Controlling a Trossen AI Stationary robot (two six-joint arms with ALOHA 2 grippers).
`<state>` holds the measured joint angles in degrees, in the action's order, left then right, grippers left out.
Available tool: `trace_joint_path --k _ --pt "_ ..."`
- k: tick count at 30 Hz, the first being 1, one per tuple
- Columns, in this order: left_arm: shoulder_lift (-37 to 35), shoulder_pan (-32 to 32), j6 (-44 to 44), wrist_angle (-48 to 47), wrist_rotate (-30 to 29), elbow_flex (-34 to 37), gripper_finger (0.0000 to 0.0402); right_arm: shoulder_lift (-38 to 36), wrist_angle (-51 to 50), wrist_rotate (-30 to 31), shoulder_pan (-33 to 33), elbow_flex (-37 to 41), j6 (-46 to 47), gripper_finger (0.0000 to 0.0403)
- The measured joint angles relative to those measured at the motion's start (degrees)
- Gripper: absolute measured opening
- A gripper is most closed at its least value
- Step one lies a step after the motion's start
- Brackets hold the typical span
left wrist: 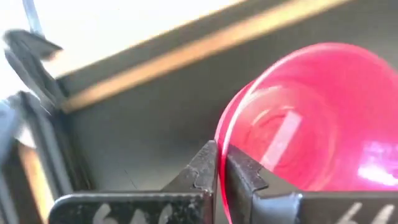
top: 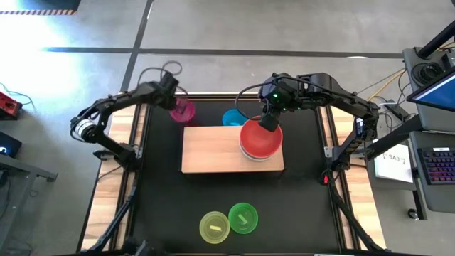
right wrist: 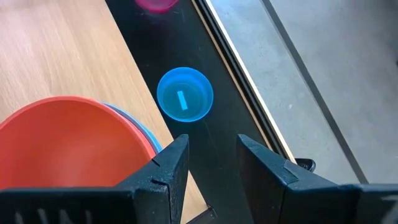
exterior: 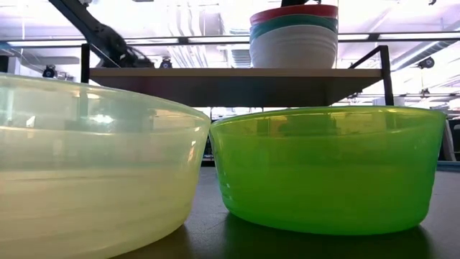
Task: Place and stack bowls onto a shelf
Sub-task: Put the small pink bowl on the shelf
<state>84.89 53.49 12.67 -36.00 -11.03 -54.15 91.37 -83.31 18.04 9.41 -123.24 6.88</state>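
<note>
The magenta bowl (top: pixel 183 110) is off the shelf's far left corner, tipped on its side, and my left gripper (top: pixel 174 97) is shut on it. The light-wood shelf (top: pixel 213 151) stands raised on black legs (exterior: pixel 386 75). On its right end sits a stack of larger bowls with the red bowl (top: pixel 260 139) on top and the white one (exterior: pixel 295 49) lowest. My right gripper (right wrist: pixel 211 160) is open just over the red bowl's far rim (right wrist: pixel 134 134), touching nothing that I can see. The cyan bowl (right wrist: pixel 185 94) stands upright on the black mat beyond the shelf. My left gripper pinches the magenta bowl's rim (left wrist: pixel 222 152), one finger (left wrist: pixel 202 171) outside the wall and the other finger (left wrist: pixel 245 174) inside the hollow. The bowl is tilted, its opening turned sideways toward the gripper. Whether its base is on the mat, I cannot tell.
The yellow-green bowl (top: pixel 214 227) and the bright green bowl (top: pixel 243 217) stand side by side on the mat near the table's near edge. The shelf's left half (top: pixel 206 146) is bare wood. Black frame rails run along both table sides.
</note>
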Motion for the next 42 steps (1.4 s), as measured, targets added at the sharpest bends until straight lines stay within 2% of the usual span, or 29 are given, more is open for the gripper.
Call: trace_joint_path --k 7,12,16,22,29,33,42 --pt "-0.05 0.92 -1.73 -3.39 0.67 -13.72 0.0 0.0 -0.02 0.0 0.0 0.02 0.67 0.0123" --pt "-0.1 -0.37 -1.87 -8.17 6.29 -23.16 0.0 0.0 -0.02 0.0 0.0 0.02 0.56 0.0123" --pt "-0.18 -4.45 -1.86 -14.02 10.06 -27.47 0.0 0.0 -0.56 0.0 0.0 0.02 -0.37 0.0123" --pt "-0.53 -16.47 -2.69 -22.25 10.67 -28.57 0.0 0.0 -0.66 0.0 0.0 0.02 -1.61 0.0123" --pt "-1.3 -28.8 -0.38 -23.04 12.2 -28.54 0.0 0.0 -0.61 0.0 0.36 0.02 -2.91 0.0123" --pt "-1.19 -32.65 1.44 -23.46 12.2 -27.7 0.0 0.0 -0.61 0.02 0.37 0.02 -2.89 0.0123" --pt "-0.77 -35.64 5.84 -23.4 12.19 -25.83 0.0 0.0 -0.61 0.02 0.37 0.02 -2.39 0.0123"
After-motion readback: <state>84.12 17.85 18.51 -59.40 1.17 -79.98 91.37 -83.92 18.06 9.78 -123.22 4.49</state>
